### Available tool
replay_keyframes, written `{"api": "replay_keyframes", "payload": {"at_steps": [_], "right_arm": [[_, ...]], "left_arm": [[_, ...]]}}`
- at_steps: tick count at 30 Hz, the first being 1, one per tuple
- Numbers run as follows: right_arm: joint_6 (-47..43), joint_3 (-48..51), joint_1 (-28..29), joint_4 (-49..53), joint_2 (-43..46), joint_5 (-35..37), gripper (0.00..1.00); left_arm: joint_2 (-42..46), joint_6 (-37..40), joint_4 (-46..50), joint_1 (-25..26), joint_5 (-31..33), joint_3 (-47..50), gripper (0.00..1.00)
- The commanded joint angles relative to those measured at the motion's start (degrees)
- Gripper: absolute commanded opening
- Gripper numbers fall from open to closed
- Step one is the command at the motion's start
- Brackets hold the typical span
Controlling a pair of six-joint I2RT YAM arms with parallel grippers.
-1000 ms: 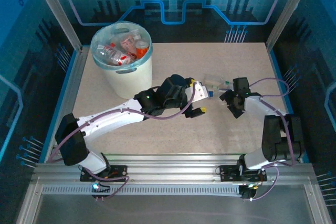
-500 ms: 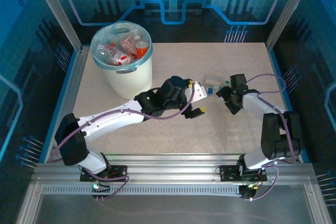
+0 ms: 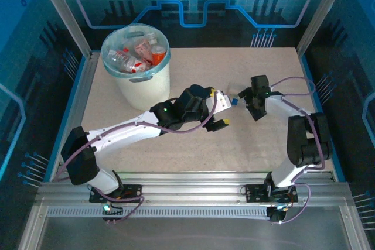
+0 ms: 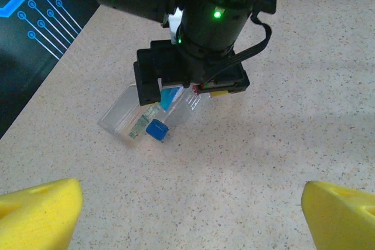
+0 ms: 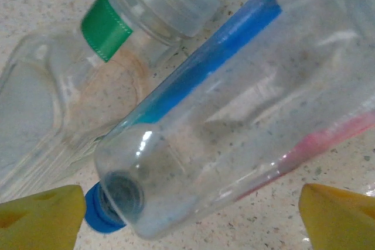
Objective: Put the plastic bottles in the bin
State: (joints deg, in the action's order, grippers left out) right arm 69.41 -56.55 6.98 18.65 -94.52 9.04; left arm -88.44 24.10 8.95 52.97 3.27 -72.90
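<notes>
Change since earlier frame: right arm is reaching further left across the table (image 3: pixel 258 144), bringing its gripper over the two loose bottles it was beside; left arm is barely shifting
Right gripper (image 4: pixel 186 89): hanging directly above the loose pair, its yellow fingertips (image 5: pixel 36 210) standing wide apart, gripping nothing
Blue-capped bottle (image 5: pixel 234 115): lying on its side on the table, its clear body running diagonally between the right gripper's spread fingers, cap pointing towards the left fingertip; whether either finger is touching it cannot be told
Green-banded bottle (image 5: pixel 53 109): lying on the table, touching the blue-capped bottle and partly passing beneath it in the right wrist view, neck angled away from the fingers
Left gripper (image 3: pixel 221 109): hovering near the same pair, facing it from the side, fingers spread wide and carrying nothing; both bottles are lying ahead of it, beyond its fingertips
Bin (image 3: pixel 140 89): standing at the far left of the table, well apart from both grippers
Binned bottles (image 3: pixel 135 54): piling inside the bin up to near its rim, mostly red-labelled, one orange
</notes>
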Motion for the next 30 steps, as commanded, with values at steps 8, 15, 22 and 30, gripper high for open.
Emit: {"api": "replay_keyframes", "payload": {"at_steps": [8, 15, 22, 30], "right_arm": [[2.38, -1.17, 0.53, 4.54, -0.57, 6.09, 0.97], [-1.47, 2.34, -2.93, 5.25, 3.44, 5.13, 0.96], [-8.56, 1.72, -6.08, 5.71, 3.65, 0.95, 0.96], [-8.54, 0.24, -5.72, 3.94, -0.52, -2.76, 0.98]], "left_arm": [[2.81, -0.32, -1.5, -0.85, 0.95, 2.07, 0.97], [2.95, -0.72, -1.74, -0.85, 0.77, 2.26, 0.97], [3.37, -1.9, -2.03, -0.85, 0.6, 2.74, 0.97], [4.32, -2.3, -1.79, -0.86, 0.82, 2.81, 0.97]]}}
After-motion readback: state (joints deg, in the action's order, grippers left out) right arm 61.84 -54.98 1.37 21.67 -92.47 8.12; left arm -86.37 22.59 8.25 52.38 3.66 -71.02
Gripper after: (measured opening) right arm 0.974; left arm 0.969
